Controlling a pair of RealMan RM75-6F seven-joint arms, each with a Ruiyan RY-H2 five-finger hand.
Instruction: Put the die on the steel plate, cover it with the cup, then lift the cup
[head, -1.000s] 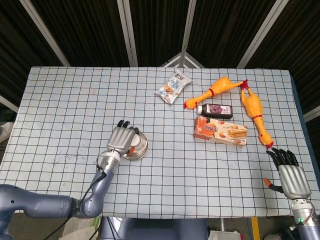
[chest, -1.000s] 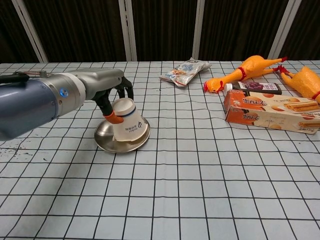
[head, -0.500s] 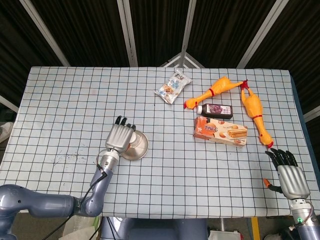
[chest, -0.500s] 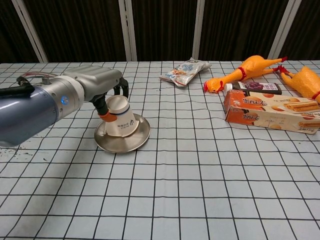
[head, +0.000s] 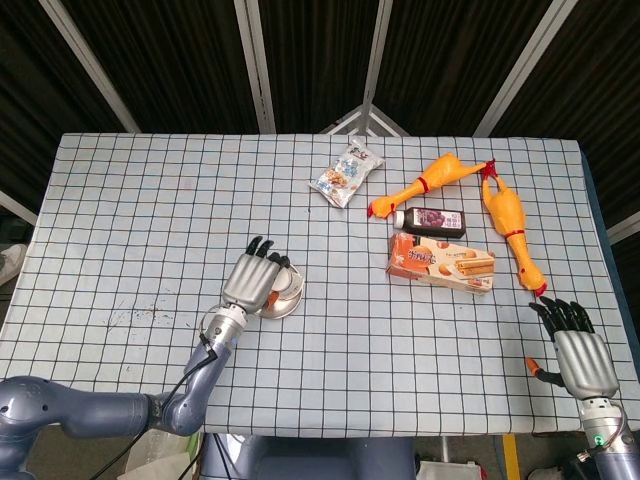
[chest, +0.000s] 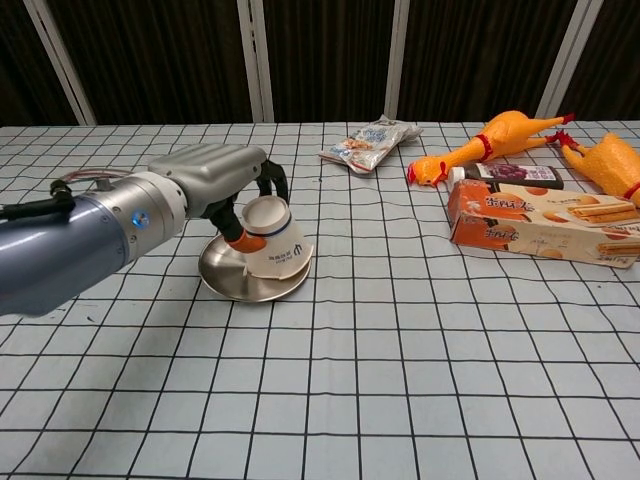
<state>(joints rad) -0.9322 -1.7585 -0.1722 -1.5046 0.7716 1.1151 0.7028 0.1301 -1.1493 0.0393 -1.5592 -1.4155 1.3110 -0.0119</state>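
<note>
Head view: the left hand (head: 256, 281) sits over the plate (head: 288, 303), its fingers wrapped on the cup (head: 279, 290), of which only a white sliver shows past them. The plate lies on the checked surface (head: 130, 200), left of centre. The die cannot be seen here. The right hand (head: 575, 350) hangs at the near right edge, fingers apart and holding nothing, its fingertips close to a rubber chicken. Further back lie a snack bag (head: 346, 174), two rubber chickens (head: 430, 183), a dark bottle (head: 432, 221) and a biscuit box (head: 441, 262), none of them in the way.

Chest view: the left hand (chest: 232, 192) grips the cup (chest: 274, 239) from above and behind. The cup is upside down, mouth towards the plate (chest: 228, 282), and tilted, its rim overhanging the plate's right edge. Whether the rim touches the steel cannot be told. No die shows on the bare part of the plate, so it is either under the cup or hidden by the hand; I cannot say which.

By my judgement the step in hand is shaking the cup about on the plate. If the die is beneath, the next move calls for a straight upward lift with the grip kept firm, so the rim clears the die without dragging it or nudging the plate.
</note>
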